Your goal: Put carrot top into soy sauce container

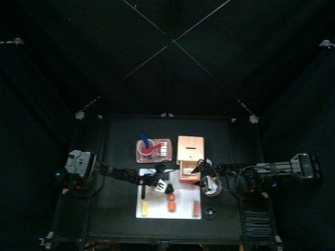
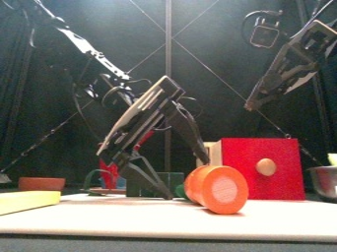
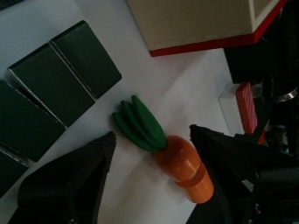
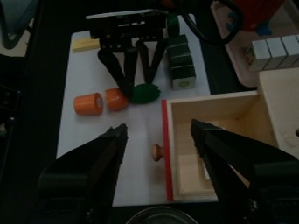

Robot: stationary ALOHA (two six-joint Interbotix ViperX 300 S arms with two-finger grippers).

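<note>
The carrot lies on the white mat (image 1: 157,208). Its green carrot top (image 3: 140,124) is joined to the orange body (image 3: 187,171), and another orange piece (image 4: 87,103) sits at the far end. My left gripper (image 3: 152,144) hovers just above the carrot top (image 4: 146,92), open, one jaw on each side. Beside it stand dark green blocks. My right gripper (image 4: 159,131) hangs open and empty, raised above the wooden box (image 4: 228,131).
The wooden box has a red drawer front with a knob (image 2: 267,167). A red container (image 1: 153,149) stands at the back. At the front is a yellow block (image 2: 27,202), at the back a brownish tray (image 2: 39,183) and at the right a metal bowl (image 2: 324,182).
</note>
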